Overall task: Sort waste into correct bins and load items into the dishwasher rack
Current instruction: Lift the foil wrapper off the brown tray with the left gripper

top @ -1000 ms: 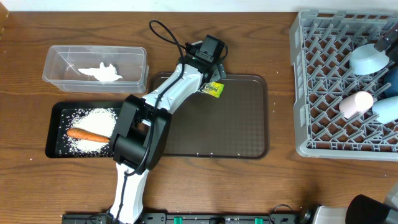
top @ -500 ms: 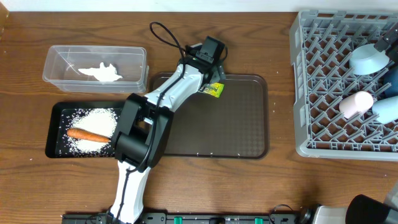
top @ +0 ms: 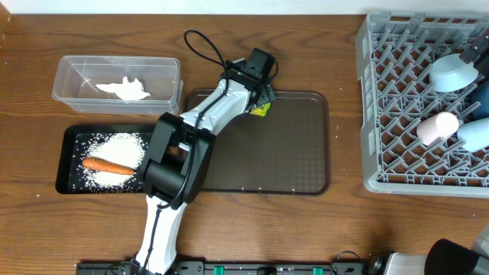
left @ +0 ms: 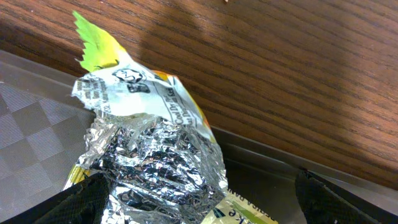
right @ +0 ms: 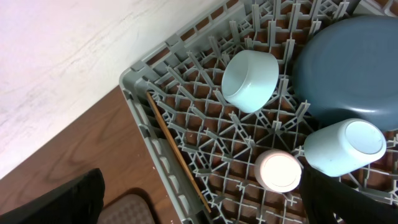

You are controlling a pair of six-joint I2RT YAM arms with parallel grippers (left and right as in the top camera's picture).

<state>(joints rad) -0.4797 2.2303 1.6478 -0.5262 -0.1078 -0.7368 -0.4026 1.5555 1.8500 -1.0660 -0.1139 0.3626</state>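
The silver-and-yellow-green foil wrapper [top: 262,111] lies at the far edge of the brown serving tray [top: 290,153]. My left gripper [top: 256,95] is open and straddles the wrapper [left: 149,155], fingers on either side [left: 199,211]. The crumpled tissue [top: 122,88] lies in the clear tub [top: 69,72]. The carrot [top: 107,165] and rice [top: 114,145] lie in the black tray [top: 65,164]. The grey rack [top: 397,92] holds the bowl [right: 249,79], two cups [right: 281,171] [right: 342,148], the blue plate [right: 348,68] and chopsticks [right: 177,155]. My right gripper [right: 205,205] is open and empty above the rack's corner [right: 143,106].
The left arm's black cable [top: 202,42] loops over the table behind the serving tray. The right arm's base [top: 458,256] shows at the bottom right corner. Bare wooden table lies between the serving tray and the rack.
My left gripper has shifted slightly over the wrapper, so less of the wrapper shows from overhead. Nothing else has moved.
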